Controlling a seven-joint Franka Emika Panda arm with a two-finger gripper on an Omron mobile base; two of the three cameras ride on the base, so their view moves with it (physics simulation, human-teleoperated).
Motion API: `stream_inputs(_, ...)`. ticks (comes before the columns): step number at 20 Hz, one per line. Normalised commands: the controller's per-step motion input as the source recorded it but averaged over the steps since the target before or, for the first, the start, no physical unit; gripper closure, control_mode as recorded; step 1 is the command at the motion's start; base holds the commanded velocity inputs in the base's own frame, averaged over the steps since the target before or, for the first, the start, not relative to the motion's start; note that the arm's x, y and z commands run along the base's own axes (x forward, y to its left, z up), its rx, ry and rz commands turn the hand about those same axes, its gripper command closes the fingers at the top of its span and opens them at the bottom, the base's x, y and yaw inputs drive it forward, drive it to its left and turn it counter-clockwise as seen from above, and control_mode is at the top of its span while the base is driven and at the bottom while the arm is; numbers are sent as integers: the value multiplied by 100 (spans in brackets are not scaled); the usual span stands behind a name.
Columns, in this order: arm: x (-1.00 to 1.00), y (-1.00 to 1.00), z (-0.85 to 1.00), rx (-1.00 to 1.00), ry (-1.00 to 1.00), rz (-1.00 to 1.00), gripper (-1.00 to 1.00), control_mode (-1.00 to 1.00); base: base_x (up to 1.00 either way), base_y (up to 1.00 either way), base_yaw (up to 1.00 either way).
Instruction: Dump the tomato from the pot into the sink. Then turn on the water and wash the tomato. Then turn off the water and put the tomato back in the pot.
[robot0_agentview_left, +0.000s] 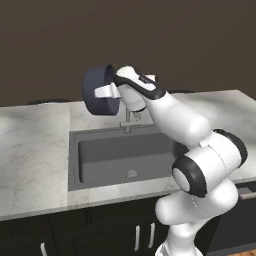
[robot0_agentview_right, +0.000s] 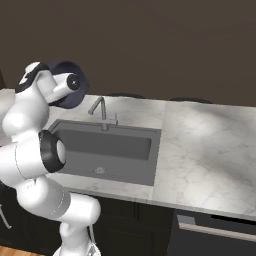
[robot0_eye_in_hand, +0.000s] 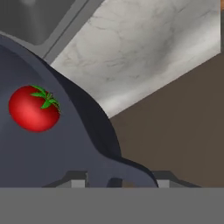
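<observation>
The gripper (robot0_agentview_left: 111, 91) is clamped on the handle of the pot (robot0_agentview_left: 96, 90), held tipped on its side above the sink (robot0_agentview_left: 125, 155) — near the faucet (robot0_agentview_left: 128, 120). The tomato (robot0_eye_in_hand: 34, 108) sits inside the pot (not yet fallen), basin directly below.

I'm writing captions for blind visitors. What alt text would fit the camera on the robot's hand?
A red tomato with a green top sits inside a dark blue-grey pot, whose loop handle lies between the gripper fingertips. Beyond the rim are the marble counter and a corner of the grey sink.
</observation>
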Motion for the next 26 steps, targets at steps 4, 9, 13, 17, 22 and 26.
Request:
stream_inputs(4,16,3,7,20,26,0,100,-100,0,0,0)
stream_inputs(9,11,1,6,21,23,0,100,-100,0,0,0)
stream_inputs(13,0,1,21,18,14,0,100,-100,0,0,0)
stream_inputs(17,0,2,33,15,5,0,100,-100,0,0,0)
stream_inputs(22,2,2,34,12,4,0,100,-100,0,0,0)
stream_inputs(26,15,0,29,9,7,-2,100,-100,0,0,0)
